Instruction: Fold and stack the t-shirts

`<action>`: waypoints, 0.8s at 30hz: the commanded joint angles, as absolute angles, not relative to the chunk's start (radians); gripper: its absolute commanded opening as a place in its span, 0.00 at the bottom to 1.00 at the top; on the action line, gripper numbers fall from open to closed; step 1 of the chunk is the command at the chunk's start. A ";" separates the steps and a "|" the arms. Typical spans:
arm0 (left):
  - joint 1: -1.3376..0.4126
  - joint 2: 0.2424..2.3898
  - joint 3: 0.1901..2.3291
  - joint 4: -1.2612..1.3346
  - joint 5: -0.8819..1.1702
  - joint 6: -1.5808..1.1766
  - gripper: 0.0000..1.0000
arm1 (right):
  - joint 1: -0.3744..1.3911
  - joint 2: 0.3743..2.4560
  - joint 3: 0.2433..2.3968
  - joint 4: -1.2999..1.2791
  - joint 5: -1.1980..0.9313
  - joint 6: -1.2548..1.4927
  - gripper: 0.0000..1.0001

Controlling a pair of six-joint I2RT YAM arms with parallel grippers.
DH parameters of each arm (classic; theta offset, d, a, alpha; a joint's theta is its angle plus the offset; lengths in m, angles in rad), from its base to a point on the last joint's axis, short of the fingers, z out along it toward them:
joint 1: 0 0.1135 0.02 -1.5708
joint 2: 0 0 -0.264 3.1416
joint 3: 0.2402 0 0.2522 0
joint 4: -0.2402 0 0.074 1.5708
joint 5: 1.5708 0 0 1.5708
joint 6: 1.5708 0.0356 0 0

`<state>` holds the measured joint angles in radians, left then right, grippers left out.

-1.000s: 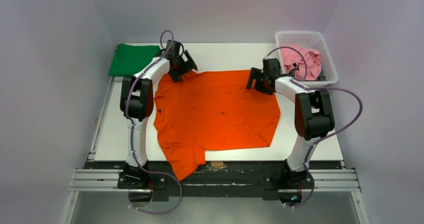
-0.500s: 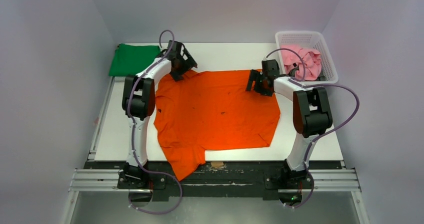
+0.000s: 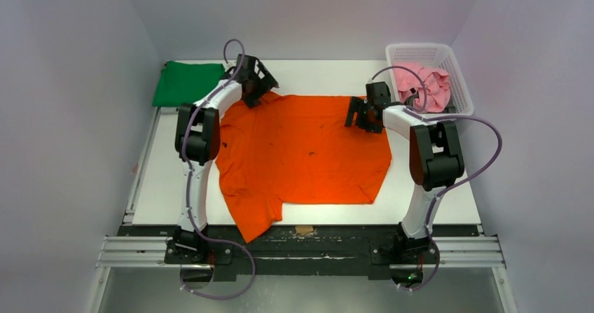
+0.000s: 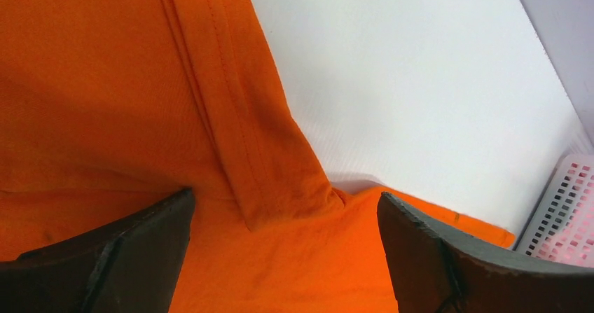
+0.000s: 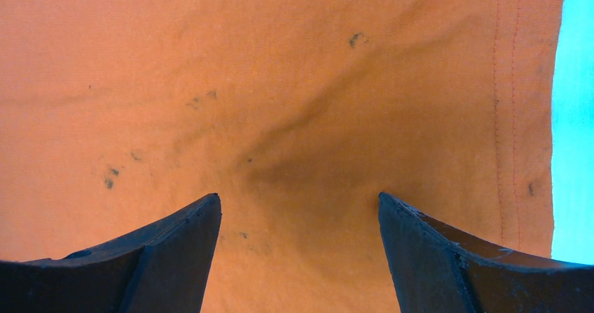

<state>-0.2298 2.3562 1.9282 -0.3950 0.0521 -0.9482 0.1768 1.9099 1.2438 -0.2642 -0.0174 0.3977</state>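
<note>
1. Left gripper [image 4: 285, 195]: jaws spread wide, nothing clamped. Down at far-left corner of orange t-shirt [image 3: 308, 152], with a stitched edge fold bunched up between the jaws.
2. Right gripper [image 5: 299, 197]: jaws likewise apart, gripping nothing. Low over far-right corner of same shirt, dark crease in cloth between the jaws, double stitch line along right edge.
3. Orange t-shirt: spread mostly flat mid-counter [image 3: 315, 75], one sleeve draped over near edge, small dark specks on fabric.
4. Green t-shirt [image 3: 183, 82]: folded flat at far-left corner of counter, just beside left arm; contact not discernible.
5. Pink t-shirt [image 3: 424, 85]: crumpled inside white lattice basket [image 3: 420, 50] at far-right corner, just beyond right arm's wrist.
</note>
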 commanded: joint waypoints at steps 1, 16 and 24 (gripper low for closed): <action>-0.238 2.289 1.890 -0.395 0.041 -0.975 1.00 | 0.178 1.908 1.274 -0.288 -0.001 0.373 0.81; -0.260 2.299 1.877 -0.295 0.065 -1.017 1.00 | 0.178 1.893 1.256 -0.283 0.019 0.356 0.81; -0.261 2.357 1.944 -0.291 0.021 -1.015 1.00 | 0.178 1.902 1.264 -0.298 0.028 0.346 0.81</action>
<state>-0.2600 2.3165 1.8656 -0.3214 0.0429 -1.0042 0.1768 1.9099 1.2453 -0.2729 -0.0090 0.3714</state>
